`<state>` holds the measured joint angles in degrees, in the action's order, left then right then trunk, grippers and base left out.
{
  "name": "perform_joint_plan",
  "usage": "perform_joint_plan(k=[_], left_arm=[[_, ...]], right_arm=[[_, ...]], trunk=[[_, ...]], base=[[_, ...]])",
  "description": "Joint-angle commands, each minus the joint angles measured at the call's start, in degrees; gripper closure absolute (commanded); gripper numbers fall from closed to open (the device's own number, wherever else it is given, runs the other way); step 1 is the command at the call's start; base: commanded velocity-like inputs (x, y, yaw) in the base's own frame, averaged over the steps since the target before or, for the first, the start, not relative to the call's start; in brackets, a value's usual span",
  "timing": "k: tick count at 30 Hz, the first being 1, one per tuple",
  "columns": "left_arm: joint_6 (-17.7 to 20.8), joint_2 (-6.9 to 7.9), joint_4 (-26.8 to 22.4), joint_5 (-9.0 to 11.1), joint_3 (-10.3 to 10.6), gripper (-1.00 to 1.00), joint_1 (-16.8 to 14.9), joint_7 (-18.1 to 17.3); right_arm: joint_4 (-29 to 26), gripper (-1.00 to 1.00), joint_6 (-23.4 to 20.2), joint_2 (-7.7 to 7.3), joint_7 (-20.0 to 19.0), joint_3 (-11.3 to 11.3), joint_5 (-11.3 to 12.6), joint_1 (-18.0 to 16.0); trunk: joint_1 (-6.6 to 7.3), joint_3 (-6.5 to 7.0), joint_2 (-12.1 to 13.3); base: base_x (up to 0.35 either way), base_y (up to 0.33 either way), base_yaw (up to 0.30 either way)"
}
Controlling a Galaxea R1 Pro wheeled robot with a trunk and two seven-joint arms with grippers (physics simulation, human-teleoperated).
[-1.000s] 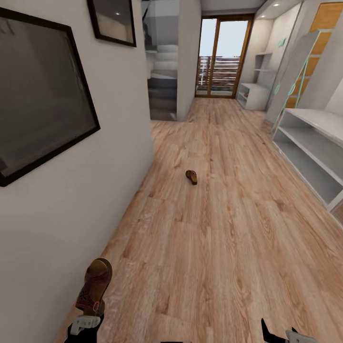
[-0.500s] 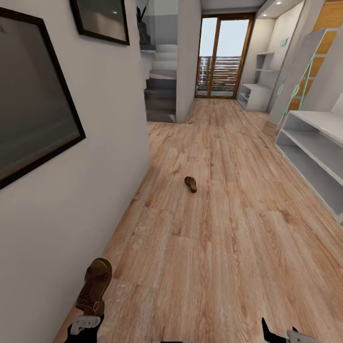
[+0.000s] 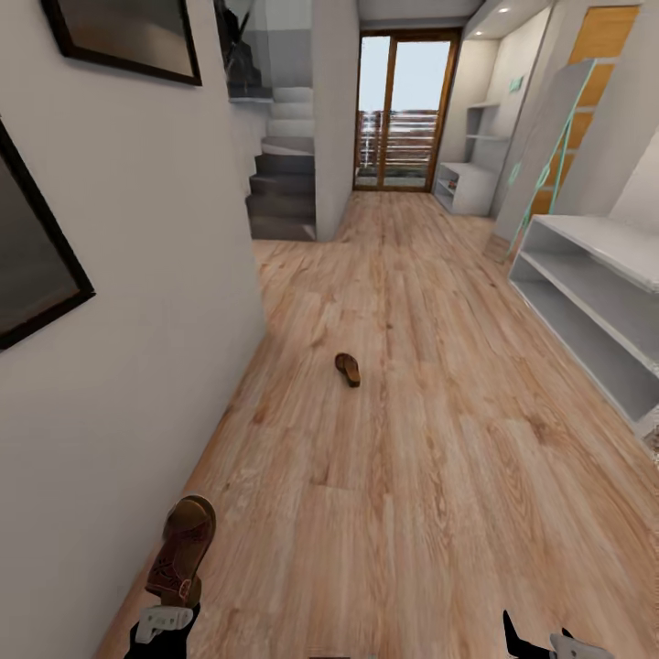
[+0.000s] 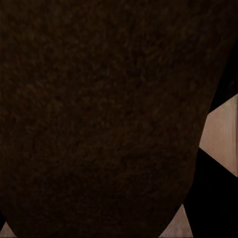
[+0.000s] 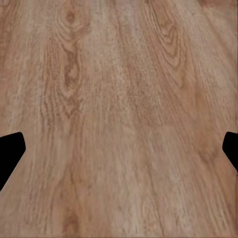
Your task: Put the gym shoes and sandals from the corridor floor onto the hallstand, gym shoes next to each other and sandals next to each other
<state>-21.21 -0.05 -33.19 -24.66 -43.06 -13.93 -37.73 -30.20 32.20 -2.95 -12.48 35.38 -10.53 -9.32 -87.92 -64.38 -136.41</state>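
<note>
While my left gripper (image 3: 165, 615) sits at the lower left edge of the head view, it is clamped on the heel end of a held sandal (image 3: 182, 549), which stands up from it with the toe uppermost. Most of the gripper body is cut off by the bottom edge. On the left wrist view that sandal (image 4: 99, 119) is a dark brown mass pressed against the lens, with small slivers of floor (image 4: 223, 129) at one side, so I cannot make out the fingers there.

My right gripper (image 3: 535, 642) barely pokes in at the lower right of the head view, cut off by the frame. On the right wrist view its dark fingertips (image 5: 10, 151) stand far apart at opposite edges, with bare corridor floor (image 5: 119, 119) between them and nothing held.

Ahead, the planks run open up the middle of the head view. A white wall (image 3: 137, 320) hems the left side close beside the held sandal, with dark framed pictures (image 3: 119, 37) cropped at the upper left. The second sandal (image 3: 347, 368) lies flat on the floor near the frame centre, well apart from both grippers, above and right of the left one. The hallstand (image 3: 595, 302) stands along the right edge, partly cut off, its low shelves open toward the corridor. Stairs (image 3: 284, 174) and a glass door (image 3: 403, 110) sit at the top.
</note>
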Motion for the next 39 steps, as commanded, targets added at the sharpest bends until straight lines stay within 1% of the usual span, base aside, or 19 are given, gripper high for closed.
perform_joint_plan(k=[1,4,8,18,22,23,26,27,28,29,30,31,32,33,34,36,39], left_arm=[[-0.3,-0.04,0.0,-0.5,-0.4,1.00,-0.1,-0.3],[-0.3,-0.04,0.0,-0.5,-0.4,1.00,-0.1,-0.3],[-0.3,-0.04,0.0,-0.6,-0.4,1.00,-0.1,-0.3],[0.0,-0.13,0.0,-0.9,-0.1,1.00,-0.3,-0.3],[0.5,-0.49,0.0,-0.8,0.0,1.00,-0.8,-0.2],[0.9,-1.84,-0.2,-1.0,0.1,1.00,-3.9,-0.1],[1.0,-2.69,-0.2,-1.8,0.1,1.00,-6.6,0.0],[1.2,-3.15,-0.2,-2.8,0.1,1.00,-8.3,0.1],[1.3,-3.34,-0.2,-3.5,0.2,1.00,-9.1,0.2],[1.7,-3.72,-0.2,-4.8,0.2,1.00,-10.7,0.5],[2.1,-3.95,-0.2,-5.5,0.2,1.00,-11.5,0.6],[5.2,-5.38,-0.2,-8.7,0.2,1.00,-15.3,1.2],[6.0,-5.70,-0.1,-9.1,0.2,1.00,-15.9,1.2],[7.3,-6.36,-0.1,-10.0,0.2,1.00,-17.0,1.3],[9.4,-7.65,-0.1,-11.0,0.8,1.00,-19.0,1.4],[9.8,-7.90,-0.1,-11.2,1.5,1.00,-19.5,1.4],[10.4,-8.09,-0.2,-11.3,4.1,1.00,-20.2,1.7]], right_arm=[[0.1,-1.00,0.2,0.05,-0.4,0.5,-0.5,-0.1],[0.1,-1.00,0.2,0.05,-0.4,0.5,-0.5,-0.1],[0.1,-1.00,0.2,0.05,-0.4,0.5,-0.5,-0.1],[0.2,-1.00,0.2,0.05,-0.4,0.4,-0.6,-0.1],[0.4,-1.00,0.2,0.09,-0.4,0.4,-0.6,-0.1],[0.4,-1.00,0.2,0.07,-0.4,0.4,-0.6,-0.1],[0.4,-1.00,0.2,0.06,-0.4,0.4,-0.6,-0.1],[0.4,-1.00,0.2,0.06,-0.4,0.4,-0.6,-0.1],[0.4,-1.00,0.2,0.06,-0.4,0.4,-0.6,-0.1],[0.4,-1.00,0.2,0.05,-0.4,0.4,-0.6,-0.1],[0.4,-1.00,0.2,0.05,-0.4,0.4,-0.6,-0.1],[0.4,-1.00,0.2,0.05,-0.3,0.4,-0.6,-0.1],[0.4,-1.00,0.2,0.05,-0.3,0.4,-0.6,-0.1],[0.4,-1.00,0.2,0.05,-0.3,0.4,-0.6,-0.1],[0.4,-1.00,0.2,0.05,-0.3,0.4,-0.6,-0.1],[0.4,-1.00,0.2,0.05,-0.3,0.4,-0.6,-0.1],[0.3,-1.00,0.2,0.05,-0.3,0.4,-0.6,-0.1]], trunk=[[-0.02,0.00,0.0],[-0.02,0.11,0.0],[-0.02,0.17,0.0],[-0.02,0.20,0.0],[-0.02,0.20,0.0],[-0.02,0.20,0.0],[-0.02,0.20,0.0],[-0.02,0.20,0.0],[-0.02,0.20,0.0],[-0.02,0.20,0.0],[-0.02,0.20,0.0],[-0.02,0.20,0.0],[-0.02,0.20,0.0],[-0.02,0.20,0.0],[-0.02,0.20,0.0],[-0.02,0.20,0.0],[-0.02,0.20,0.0]], base=[[0.339,-0.017,-0.260],[0.339,-0.010,-0.252],[0.340,-0.003,-0.114],[0.340,-0.001,-0.024],[0.340,0.000,-0.002],[0.340,0.000,0.000],[0.340,0.000,0.000],[0.340,0.000,0.000],[0.340,0.000,0.000],[0.340,0.000,0.000],[0.340,0.000,0.000],[0.340,0.000,0.000],[0.340,0.000,0.000],[0.340,0.000,0.000],[0.340,0.000,0.000],[0.340,0.000,0.000],[0.340,0.000,0.000]])
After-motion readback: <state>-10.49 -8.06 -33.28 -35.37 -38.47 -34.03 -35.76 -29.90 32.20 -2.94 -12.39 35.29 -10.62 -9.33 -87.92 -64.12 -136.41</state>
